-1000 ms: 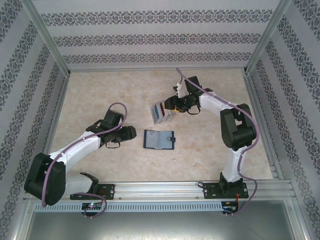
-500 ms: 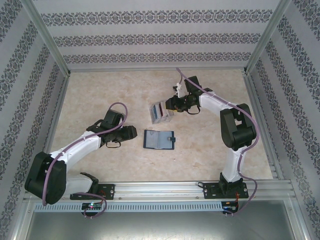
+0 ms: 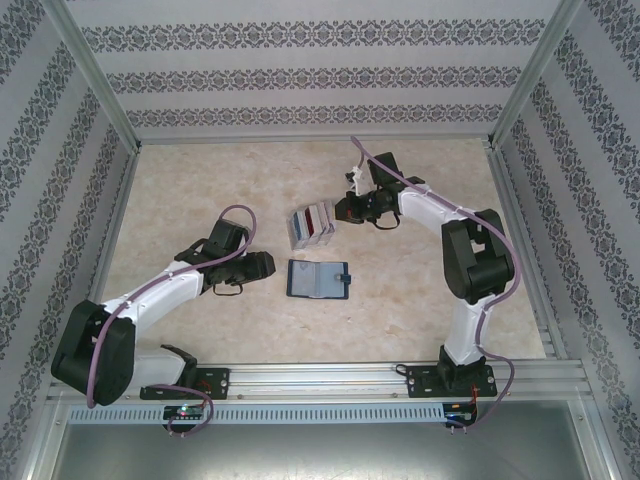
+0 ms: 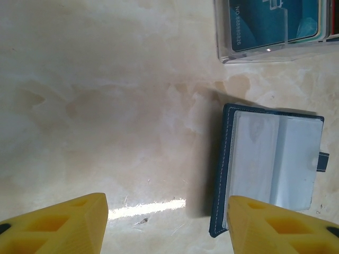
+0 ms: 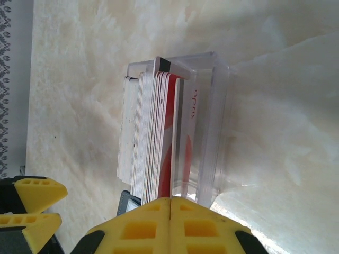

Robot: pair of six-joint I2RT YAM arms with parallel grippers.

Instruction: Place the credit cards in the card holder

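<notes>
Patterned wallpaper surrounds a pale marbled desk (image 3: 200,190). At its middle the navy card holder (image 3: 318,279) lies open, with the left end effector (image 3: 262,265) just beside it, jaws apart and empty. Beyond it, the credit cards (image 3: 312,220) stand in a clear rack (image 5: 220,132). Next to the rack, the right end effector (image 3: 344,209) is pinched closed.

White-black arms (image 3: 150,290), purple cables (image 3: 243,213), yellow fingers (image 4: 58,227)

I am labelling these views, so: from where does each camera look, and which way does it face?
Top external: above, behind the bases, facing down on the table; both arms show.
Left wrist: faces down at the holder; left gripper open at bottom.
Right wrist: faces the rack of cards edge-on; right gripper shut at bottom.
Shared: rack in all three.
</notes>
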